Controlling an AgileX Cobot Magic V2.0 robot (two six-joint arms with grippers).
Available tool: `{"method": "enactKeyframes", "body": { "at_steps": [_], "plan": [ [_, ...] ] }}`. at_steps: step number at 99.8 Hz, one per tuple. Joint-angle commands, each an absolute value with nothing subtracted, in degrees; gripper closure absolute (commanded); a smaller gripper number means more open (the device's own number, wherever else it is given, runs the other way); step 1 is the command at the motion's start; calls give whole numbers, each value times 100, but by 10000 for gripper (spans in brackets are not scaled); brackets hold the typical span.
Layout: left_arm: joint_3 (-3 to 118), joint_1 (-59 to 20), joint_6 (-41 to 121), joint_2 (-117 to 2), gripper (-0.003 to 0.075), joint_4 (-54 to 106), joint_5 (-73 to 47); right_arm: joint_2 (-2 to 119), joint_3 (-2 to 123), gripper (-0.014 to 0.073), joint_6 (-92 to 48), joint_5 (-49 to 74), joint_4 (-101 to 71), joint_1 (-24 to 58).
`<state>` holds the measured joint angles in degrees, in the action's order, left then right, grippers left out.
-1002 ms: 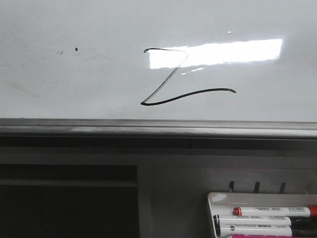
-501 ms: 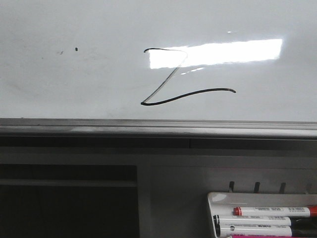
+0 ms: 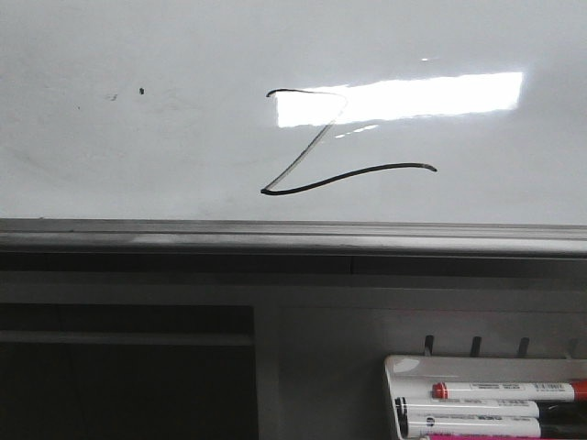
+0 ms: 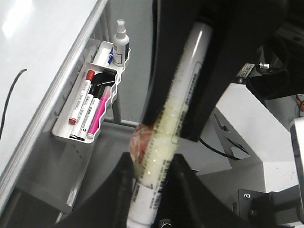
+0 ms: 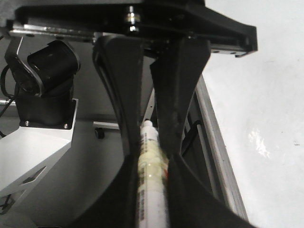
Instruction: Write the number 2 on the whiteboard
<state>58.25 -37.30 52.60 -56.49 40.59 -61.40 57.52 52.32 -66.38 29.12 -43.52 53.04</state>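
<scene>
One finished number 2 sits on the whiteboard; both fingers clamp markers; next, likely stowing them.

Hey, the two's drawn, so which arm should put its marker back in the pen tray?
Probably left: its wrist view shows the pen tray close beside its hand, which grips a marker. The right view shows none.

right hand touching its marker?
Touching. Right wrist view: the right hand has both fingers pressed against the marker, no gap.
</scene>
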Motion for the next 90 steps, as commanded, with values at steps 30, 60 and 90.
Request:
{"method": "enactKeyframes", "body": {
  "at_steps": [30, 60, 90],
  "plan": [
    [6009, -3724, 5081, -5776, 741, 4139, -5722, 5708, 5441, 503, -6682, 2659, -4774, 5312],
    [5945, -3704, 4740, -5713, 741, 4150, -4977, 5227, 5441, 82, -6682, 1545, -4774, 5007],
    [4950, -3704, 3790, -5804, 741, 4431, -1841, 4041, 5152, 467, -6249, 1679, -4774, 4040]
  ]
}}
